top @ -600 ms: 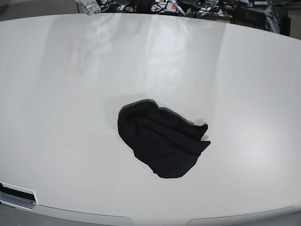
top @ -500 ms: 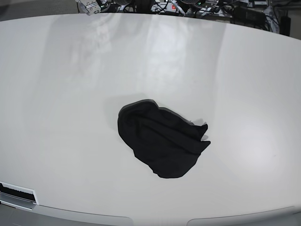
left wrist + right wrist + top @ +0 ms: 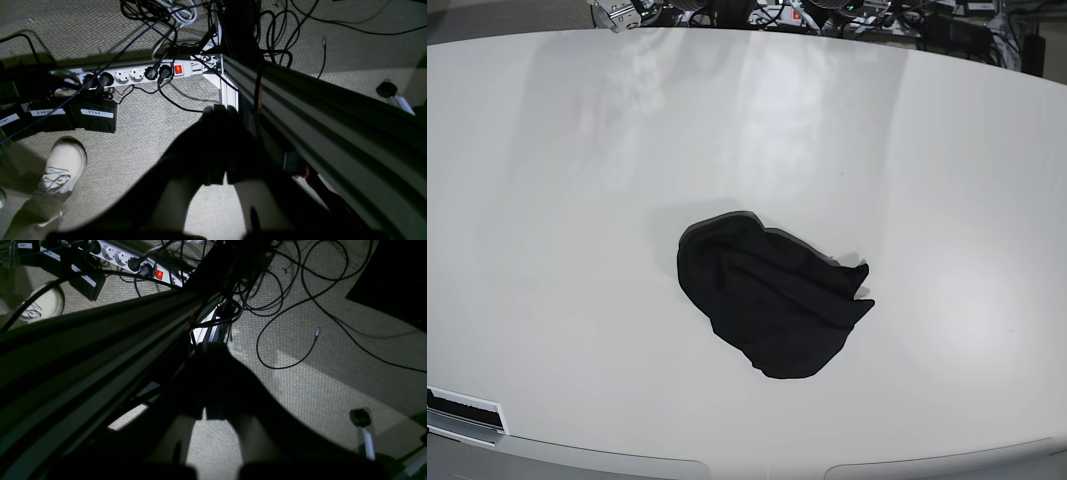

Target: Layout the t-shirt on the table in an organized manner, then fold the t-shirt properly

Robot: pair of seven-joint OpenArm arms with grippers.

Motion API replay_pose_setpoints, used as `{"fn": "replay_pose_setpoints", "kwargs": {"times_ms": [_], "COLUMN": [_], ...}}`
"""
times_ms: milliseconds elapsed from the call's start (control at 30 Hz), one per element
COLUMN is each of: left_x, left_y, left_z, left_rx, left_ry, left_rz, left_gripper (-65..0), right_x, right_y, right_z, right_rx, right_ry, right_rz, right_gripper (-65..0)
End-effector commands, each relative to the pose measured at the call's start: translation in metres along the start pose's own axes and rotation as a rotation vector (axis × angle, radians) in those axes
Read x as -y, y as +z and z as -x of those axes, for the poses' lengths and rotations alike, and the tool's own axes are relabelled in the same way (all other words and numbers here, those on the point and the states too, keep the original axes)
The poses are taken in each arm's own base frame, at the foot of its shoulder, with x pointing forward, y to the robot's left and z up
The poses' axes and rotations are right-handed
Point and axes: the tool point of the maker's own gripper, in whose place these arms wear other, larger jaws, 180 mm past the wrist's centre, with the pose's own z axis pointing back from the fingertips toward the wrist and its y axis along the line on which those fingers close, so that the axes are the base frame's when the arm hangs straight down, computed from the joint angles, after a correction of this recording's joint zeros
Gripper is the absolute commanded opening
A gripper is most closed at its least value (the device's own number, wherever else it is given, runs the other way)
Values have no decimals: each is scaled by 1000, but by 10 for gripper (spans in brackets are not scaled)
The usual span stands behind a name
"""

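The black t-shirt (image 3: 767, 300) lies crumpled in a heap near the middle of the white table (image 3: 577, 200), a little toward the front edge. Only parts of both arms show at the top edge of the base view. Both wrist cameras look down at the carpeted floor below table level. My left gripper (image 3: 218, 111) is a dark silhouette with its fingers pressed together, shut on nothing. My right gripper (image 3: 215, 348) looks the same, dark, shut and holding nothing. Both hang beside a metal frame rail, far from the shirt.
A power strip (image 3: 140, 73) with a red switch, several black cables (image 3: 287, 300) and labelled boxes lie on the floor. A person's white shoe (image 3: 63, 166) stands at the left. An aluminium frame rail (image 3: 333, 113) runs past both grippers.
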Motion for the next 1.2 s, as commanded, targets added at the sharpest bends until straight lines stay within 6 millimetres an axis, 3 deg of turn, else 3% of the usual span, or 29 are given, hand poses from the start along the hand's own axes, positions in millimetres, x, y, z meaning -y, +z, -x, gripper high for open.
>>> {"fn": "replay_pose_setpoints", "kwargs": {"times_ms": [0,233,467,633,767,900,1000,1167], "left_x": [-3,-7,-56,-61,-56,-48,-46,-53], "left_y": [1,12,41,71,102,136,164,213], "left_z": [3,44,82,108,115,103,77,14], "left_rx": [-8,-160,-182,-196,-192,-145,-84,65], "left_ry": [-5,-116,-161,-134,-163,-196,-195,-186], "left_rz": [0,102,31,60,112,154,159,118], "left_gripper": [-650,-650,-650,-650,-650,-650,-650,-650], "right_x": [5,-15,-37,-47,-50,-42,-37,-34], "right_y": [0,11,36,64,97,140,179,247], "right_z": [-14,61,105,132,130,110,87,50], "right_rx": [12,-218,-211,-239,-202,-136,-57,65], "right_ry": [14,23,53,85,86,104,127,178], "right_rz": [2,-90,-178,-169,-133,-63,-6,101], "right_gripper": [-650,-650,-650,-650,-650,-650,-650,-650]}}
